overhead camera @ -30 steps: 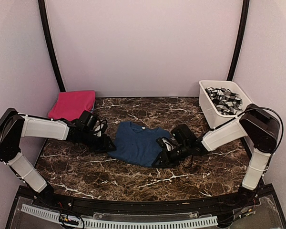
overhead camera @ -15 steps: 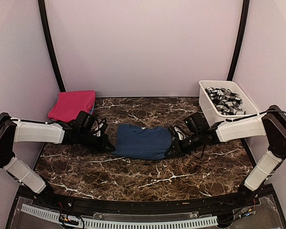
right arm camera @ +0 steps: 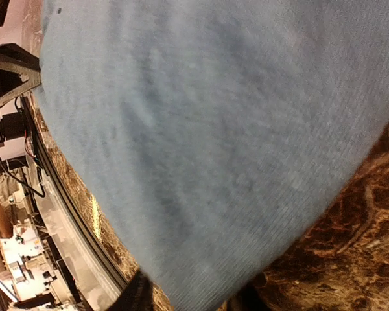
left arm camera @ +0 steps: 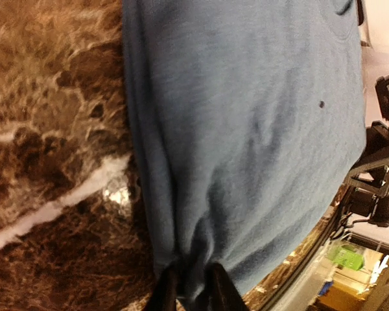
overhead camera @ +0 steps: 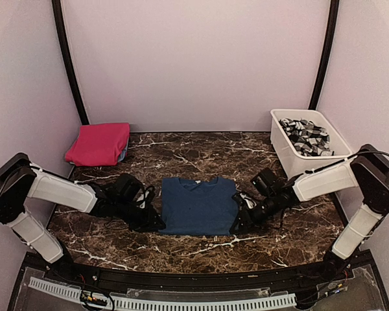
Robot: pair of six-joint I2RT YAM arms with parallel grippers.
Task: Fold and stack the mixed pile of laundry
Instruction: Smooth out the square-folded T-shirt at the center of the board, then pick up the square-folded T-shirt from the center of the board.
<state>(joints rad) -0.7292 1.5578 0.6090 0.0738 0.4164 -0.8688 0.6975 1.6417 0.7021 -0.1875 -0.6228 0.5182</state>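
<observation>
the left fingers (left arm camera: 223,295) were slightly open around the near left corner of the dark blue cloth shirt (left arm camera: 246,129). the cloth was bunched up a little between them. the right fingers (right arm camera: 137,295) sat at the near right corner of the same shirt (right arm camera: 201,129). cloth lay between them, but only their tips showed, so i could not tell if they were squeezing it or just sitting around it.

the shirt (overhead camera: 198,206) lay flat in the middle of the brown marble surface (overhead camera: 201,152), a bit to the near side. its neck hole pointed to the back wall, and it looked almost square. the left arm (overhead camera: 58,189) reached in low from the left, and the right arm (overhead camera: 324,180) reached in low from the right.

well apart from the shirt, a bright pink folded cloth (overhead camera: 98,142) lay in the back left corner. a white plastic tub (overhead camera: 282,152) stood in the back right corner. a grey-and-white patterned cloth (overhead camera: 305,135) was piled inside it.
</observation>
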